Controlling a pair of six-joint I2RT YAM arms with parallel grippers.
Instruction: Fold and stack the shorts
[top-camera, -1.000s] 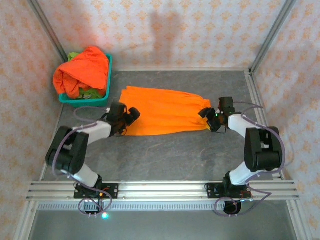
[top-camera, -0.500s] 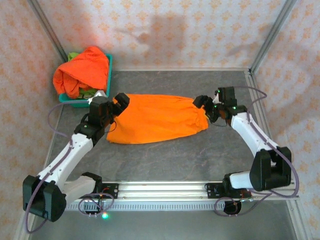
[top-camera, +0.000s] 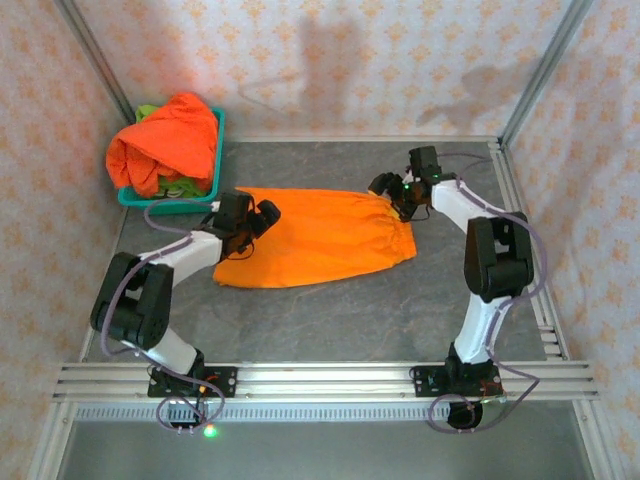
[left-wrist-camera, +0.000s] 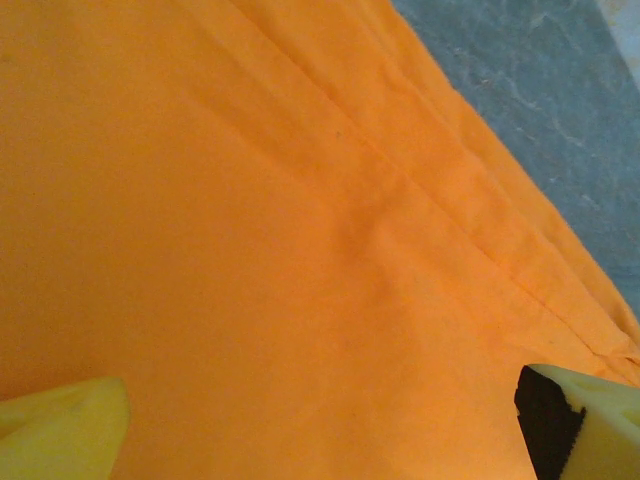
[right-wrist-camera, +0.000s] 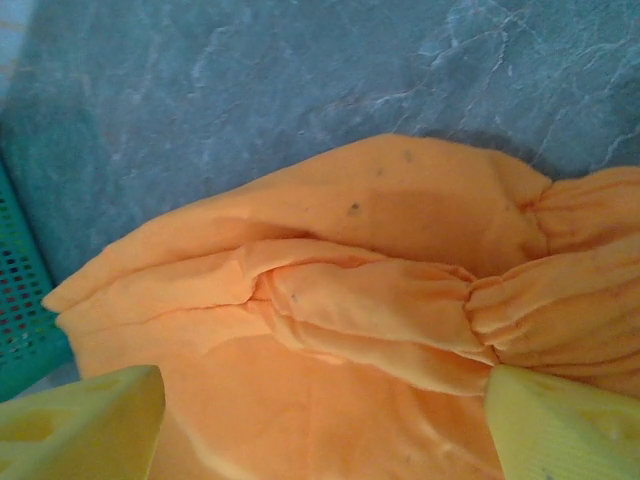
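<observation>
**Grey marbled tabletop with one pair of orange shorts laid out beside a teal basket**

Pale wallpaper with small orange motifs surrounds a grey stone-patterned table (top-camera: 330, 310), seen from above. A teal mesh basket (top-camera: 216, 150) sits in the far corner of the table.

Heaped in the basket is a crumpled pair of bright orange shorts (top-camera: 165, 140). Lime green shorts (top-camera: 149, 110) peek out from under the heap at the basket's back rim.

A second pair of orange shorts, the spread pair (top-camera: 320, 235), lies flat on the table. It starts just beside the basket's near corner and stretches away from it. Its gathered elastic waist is at the end farthest from the basket.

The left gripper (top-camera: 262, 215) is over the end of the spread pair closest to the basket. In the left wrist view its yellow fingertips stand wide apart above smooth orange cloth, released and grasping nothing (left-wrist-camera: 320, 425).

The right gripper (top-camera: 386, 188) is at the waist end, well apart from the basket. In the right wrist view its yellow fingertips are also spread wide (right-wrist-camera: 320, 420). The bunched waistband lies just beyond them, and no cloth is pinched. A sliver of the basket's mesh shows at that view's edge.
</observation>
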